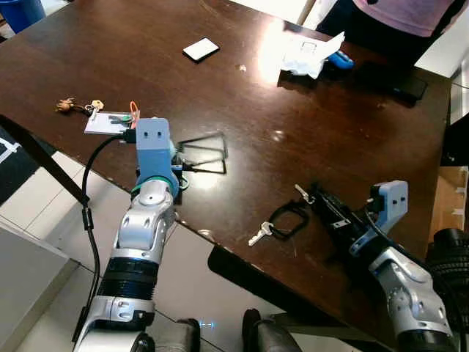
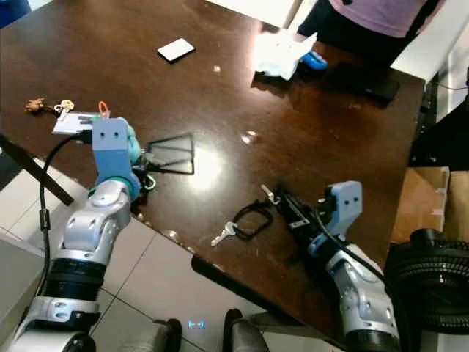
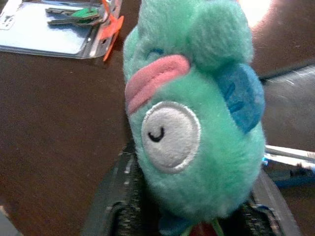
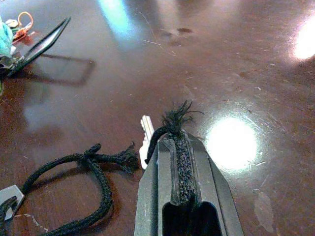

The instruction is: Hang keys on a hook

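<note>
My left gripper [image 1: 178, 164] is shut on a teal plush fish keychain [image 3: 192, 123] with a pink mouth, just above the table's near edge. A clear card holder with a black rim stands just to the right of it. My right gripper [image 1: 309, 196] lies low on the table, shut on the frayed end of a black cord [image 4: 173, 129]. The cord loops [image 1: 289, 220] back to a silver key [image 1: 259, 235] lying on the wood. A second silver key [image 4: 146, 133] rests beside the fingertips.
On the dark wooden table [image 1: 132, 51]: a clear card holder with keys [image 1: 110, 121], a small brown charm [image 1: 66, 106], a white card [image 1: 200, 49], crumpled white paper [image 1: 304, 55], a black phone [image 1: 410, 88]. A person in pink [image 1: 403, 15] stands at the far side.
</note>
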### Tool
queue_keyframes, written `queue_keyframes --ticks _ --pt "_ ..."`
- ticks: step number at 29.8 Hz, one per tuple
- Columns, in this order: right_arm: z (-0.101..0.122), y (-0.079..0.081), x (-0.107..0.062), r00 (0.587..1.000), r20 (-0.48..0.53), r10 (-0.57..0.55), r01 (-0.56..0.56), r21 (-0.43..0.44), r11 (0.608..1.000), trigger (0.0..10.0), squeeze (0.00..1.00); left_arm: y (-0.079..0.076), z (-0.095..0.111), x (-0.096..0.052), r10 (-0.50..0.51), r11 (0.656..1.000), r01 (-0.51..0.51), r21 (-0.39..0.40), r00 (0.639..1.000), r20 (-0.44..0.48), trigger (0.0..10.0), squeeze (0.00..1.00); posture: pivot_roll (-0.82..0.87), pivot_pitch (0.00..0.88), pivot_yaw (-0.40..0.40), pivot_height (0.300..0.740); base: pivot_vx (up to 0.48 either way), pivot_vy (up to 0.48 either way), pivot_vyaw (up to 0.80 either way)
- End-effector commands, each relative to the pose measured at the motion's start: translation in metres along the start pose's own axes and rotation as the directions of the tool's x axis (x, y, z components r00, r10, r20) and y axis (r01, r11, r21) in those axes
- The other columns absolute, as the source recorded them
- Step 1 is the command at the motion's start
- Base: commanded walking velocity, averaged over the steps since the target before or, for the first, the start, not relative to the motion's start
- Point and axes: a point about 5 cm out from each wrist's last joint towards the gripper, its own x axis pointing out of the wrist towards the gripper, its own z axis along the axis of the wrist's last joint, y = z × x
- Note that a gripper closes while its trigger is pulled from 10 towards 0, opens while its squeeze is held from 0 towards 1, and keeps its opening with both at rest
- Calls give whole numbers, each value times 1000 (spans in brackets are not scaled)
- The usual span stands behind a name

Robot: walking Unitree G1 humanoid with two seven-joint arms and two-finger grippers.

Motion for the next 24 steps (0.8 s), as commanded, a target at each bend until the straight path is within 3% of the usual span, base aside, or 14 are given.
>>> queue_keyframes --ticks 1,4,7,8,9,11,12,13,15,16,19,21,22,24 --pt "-57 5 -18 974 -222 -34 63 125 990 10000 0 3 -6 -2 -3 1000 2 -30 999 -37 0 0 -5 186 109 740 0 0 0" --pt "-57 4 -18 975 -222 -35 64 125 990 10000 0 2 -3 -2 -11 999 10 -43 999 -31 0 0 -5 186 109 740 0 0 0" --pt "-58 4 -18 975 -218 -40 69 126 990 10000 0 -1 13 -10 -87 992 89 -86 996 22 0 0 -7 177 114 740 0 0 0" --pt "-58 4 -18 975 -216 -43 71 126 989 10000 0 -2 21 -14 -124 986 129 -102 991 55 0 0 -6 175 115 740 0 0 0" --pt "-58 4 -18 976 -212 -46 75 128 989 10000 0 -3 38 -26 -215 965 232 -126 968 132 0 0 -2 166 117 740 0 0 0" --pt "-59 5 -17 976 -211 -48 76 129 989 10000 0 -4 46 -32 -263 949 286 -130 950 170 0 0 -2 166 117 740 0 0 0" --pt "-59 6 -16 978 -205 -47 76 132 988 10000 0 -4 57 -42 -320 926 355 -124 917 237 10000 0 2 154 115 740 0 0 0" --pt "-59 7 -16 978 -201 -47 75 134 988 10000 0 -4 64 -49 -356 910 399 -115 892 280 10000 0 2 154 115 740 0 0 0" --pt "-59 7 -16 978 -201 -47 75 134 988 10000 0 -4 64 -49 -356 910 399 -115 892 280 10000 0 2 154 115 740 0 0 0" --pt "-58 9 -14 980 -192 -41 68 135 988 10000 0 -2 72 -56 -379 893 435 -114 864 332 10000 0 12 138 109 740 0 0 0" --pt "-52 16 -9 987 -159 -34 54 121 991 10000 0 3 81 -64 -372 897 436 -70 831 413 10000 0 20 115 98 740 0 0 0" --pt "-32 26 3 993 -55 -107 107 12 994 10000 0 17 74 -69 -301 953 269 138 801 517 10000 0 15 93 91 740 0 0 0" --pt "-32 26 3 993 -55 -107 107 12 994 10000 0 17 74 -69 -301 953 269 138 801 517 10000 0 15 93 91 740 0 0 0" --pt "-7 33 11 979 80 -186 190 -46 981 10000 0 25 53 -69 -276 955 167 245 805 526 10000 0 17 82 96 740 0 0 0"
